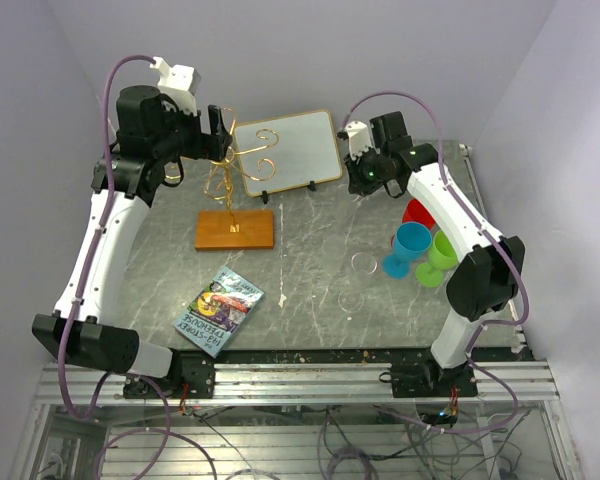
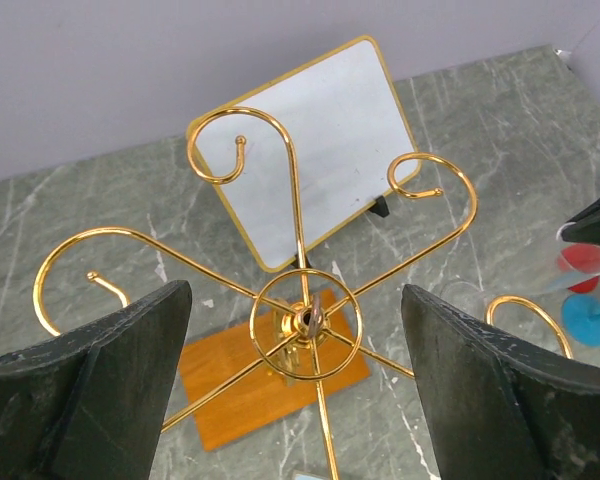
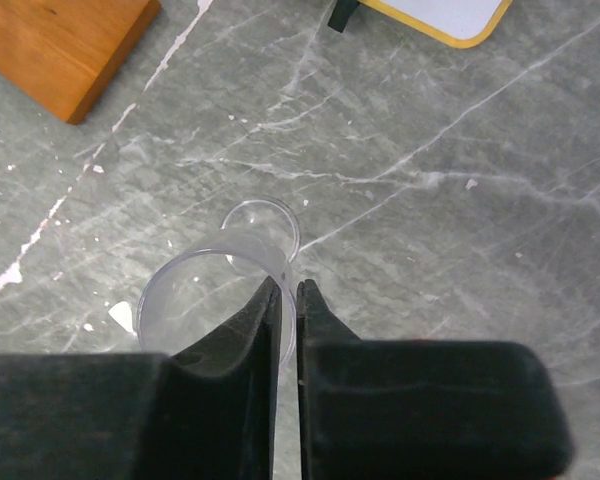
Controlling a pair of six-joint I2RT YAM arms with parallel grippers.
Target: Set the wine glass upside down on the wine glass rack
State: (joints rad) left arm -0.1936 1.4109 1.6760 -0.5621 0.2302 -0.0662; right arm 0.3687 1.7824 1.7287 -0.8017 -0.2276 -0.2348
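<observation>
Fingers (image 2: 90,390) of the left gripper (image 2: 295,300) spread wide above the rack (image 2: 245,390). Right gripper (image 3: 290,285), right of it, pinches the glass (image 3: 205,295) rim.

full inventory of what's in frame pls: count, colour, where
wine glass rack: 1, gold wire on orange-brown wood base, far left of table centre
clear wine glass: 1, transparent, upright, right of centre
goblets: 3, red, blue, green, clustered at right side
whiteboard: 1, white with gold frame, propped at far edge behind rack
book: 1, multicoloured cover, flat, near left
table: 1, grey marbled
left gripper: 1, black, open, fingers flanking rack top
right gripper: 1, black, shut, pinching rim of clear glass
</observation>
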